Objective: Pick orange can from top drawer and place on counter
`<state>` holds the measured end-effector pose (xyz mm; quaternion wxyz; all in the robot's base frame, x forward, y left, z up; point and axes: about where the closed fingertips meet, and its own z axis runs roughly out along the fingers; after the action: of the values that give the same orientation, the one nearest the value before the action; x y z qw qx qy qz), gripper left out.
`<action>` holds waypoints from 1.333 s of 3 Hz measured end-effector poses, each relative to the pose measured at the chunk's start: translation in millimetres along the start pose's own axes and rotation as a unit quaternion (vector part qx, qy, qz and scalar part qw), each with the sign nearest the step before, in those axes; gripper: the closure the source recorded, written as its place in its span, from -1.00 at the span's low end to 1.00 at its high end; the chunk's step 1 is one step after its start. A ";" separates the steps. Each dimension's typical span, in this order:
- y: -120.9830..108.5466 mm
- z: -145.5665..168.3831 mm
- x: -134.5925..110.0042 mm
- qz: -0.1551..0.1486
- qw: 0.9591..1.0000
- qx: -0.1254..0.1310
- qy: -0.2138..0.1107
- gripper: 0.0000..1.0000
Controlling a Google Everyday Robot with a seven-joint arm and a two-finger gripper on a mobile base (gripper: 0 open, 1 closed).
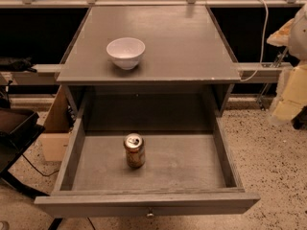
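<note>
Orange can (135, 150) stands upright mid-floor in the open top drawer (192, 163) | gripper (289, 97), a pale blur at right edge, well apart; how open, cannot tell | best approach: descend over the can, clear of drawer walls | white bowl (125, 52) sits on counter (184, 42)

Place: a robot test lab, not a home
Floor: bare speckled floor (273, 171)
Set-up: lone grey cabinet (74, 102) before a metal rail (48, 4), loose white cable (263, 32), cardboard box (53, 147)
Gripper: gripper (288, 104) blurred at right edge, beside the counter (182, 42)
</note>
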<state>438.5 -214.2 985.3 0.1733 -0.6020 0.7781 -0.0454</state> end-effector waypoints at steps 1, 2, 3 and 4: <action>0.0 -0.1 0.0 0.000 1.000 0.000 0.000 -1.00; 0.2 -0.8 -4.9 -0.004 1.000 0.004 -0.018 -1.00; 9.0 46.9 -19.8 0.001 0.995 -0.029 -0.093 -1.00; 30.7 120.6 -61.7 -0.013 0.970 -0.060 -0.233 -1.00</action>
<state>462.5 -130.4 877.2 0.3133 -0.6156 0.7094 0.1405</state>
